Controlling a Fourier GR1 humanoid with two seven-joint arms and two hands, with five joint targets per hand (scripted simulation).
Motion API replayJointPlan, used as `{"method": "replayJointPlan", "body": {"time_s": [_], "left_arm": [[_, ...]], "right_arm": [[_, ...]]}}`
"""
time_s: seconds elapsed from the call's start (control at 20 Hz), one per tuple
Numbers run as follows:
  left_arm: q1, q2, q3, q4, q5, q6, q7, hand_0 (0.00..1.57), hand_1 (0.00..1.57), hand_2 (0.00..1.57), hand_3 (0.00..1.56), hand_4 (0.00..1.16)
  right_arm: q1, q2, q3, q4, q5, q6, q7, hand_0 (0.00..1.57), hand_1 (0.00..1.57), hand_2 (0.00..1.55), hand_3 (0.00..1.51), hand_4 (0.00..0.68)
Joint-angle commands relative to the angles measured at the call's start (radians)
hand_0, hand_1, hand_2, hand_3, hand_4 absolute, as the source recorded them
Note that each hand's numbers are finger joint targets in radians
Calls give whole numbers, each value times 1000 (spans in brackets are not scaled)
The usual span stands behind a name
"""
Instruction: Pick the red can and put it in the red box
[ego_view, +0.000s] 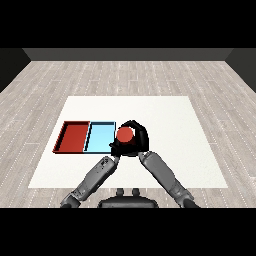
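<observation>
**Currently: red can held beside the light blue tray**

Item one, white table (165, 165): a pale rectangular top set on a grey plank floor (125, 75).

Item two, red tray (72, 137): shallow, rectangular, lying toward the table's left side. Nothing lies in it.

Item three, light blue tray (100, 137): same shape, lying immediately right of the red tray, their long edges touching. Its interior shows only bare blue.

Item four, red can (125, 134): upright, its round red top facing the head view. It sits just beyond the right edge of the light blue tray, outside both trays. Whether its base rests on the table or is lifted off it cannot be told.

Item five, right hand (140, 137): black, its fingers and thumb curled round the can, arching over the far side and closing in on the right.

Item six, left hand (116, 148): black, at the can's near left, close against it. Its fingers merge with the dark mass of the other hand, so whether they are spread or curled cannot be told.

Item seven, two grey forearms, rising from the lower corners and converging at the can.
</observation>
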Motion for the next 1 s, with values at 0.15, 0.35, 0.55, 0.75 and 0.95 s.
{"method": "replayJointPlan", "body": {"time_s": [0.15,0.35,0.55,0.75,0.95], "left_arm": [[-73,-5,83,34,7,-3,23,1571,1571,1571,1495,1131],[10,-5,-28,-30,-24,100,-2,1571,1571,1571,1491,1131],[3,-6,30,-10,-22,34,-19,1571,1571,1571,1499,1127],[-22,-6,26,49,11,14,-53,1571,1571,1571,1499,1127],[25,-6,10,38,-5,32,-98,1571,1571,1571,1502,1131]], "right_arm": [[23,4,8,-21,-2,-4,7,1571,1571,1465,1399,637],[60,4,-6,-57,1,8,27,1423,1423,1351,1278,172],[18,-19,26,-3,96,43,134,0,0,0,0,0],[48,-10,-30,-17,122,112,125,0,0,0,0,0],[80,-9,-76,-28,111,109,70,0,0,0,0,0]]}}
